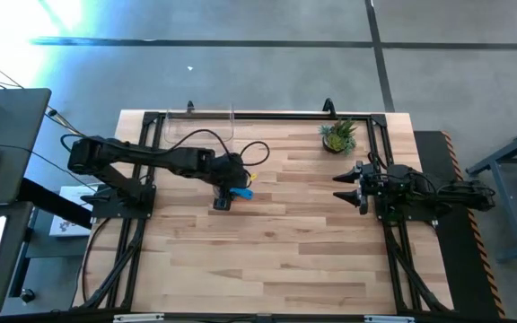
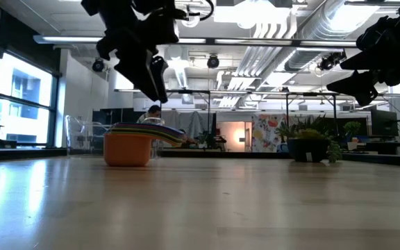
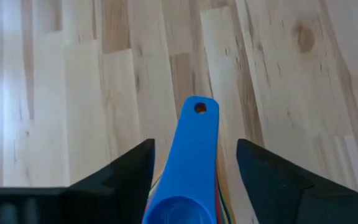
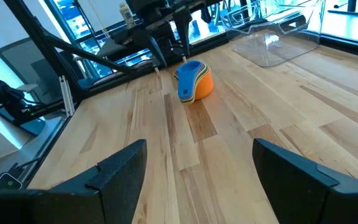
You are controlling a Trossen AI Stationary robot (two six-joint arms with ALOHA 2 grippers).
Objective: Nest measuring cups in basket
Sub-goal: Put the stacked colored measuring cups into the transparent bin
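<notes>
The measuring cups sit nested in one stack (image 2: 128,147) on the bare table, with the orange cup outermost and the blue one on top. Their flat handles (image 2: 169,133) fan out to one side. My left gripper (image 3: 195,143) hangs open just above the stack (image 1: 237,191), its fingers on either side of the blue handle (image 3: 194,146) without touching it. The clear basket (image 1: 200,121) stands at the table's far edge, apart from the cups. My right gripper (image 1: 339,186) waits open at the table's right side, raised off the wood.
A small potted plant (image 1: 339,135) stands near the far right corner, also visible as the plant (image 2: 311,146) in the low view. Black frame rails (image 1: 267,115) run around the table's edges. Bare wood lies between the stack and the basket (image 4: 278,37).
</notes>
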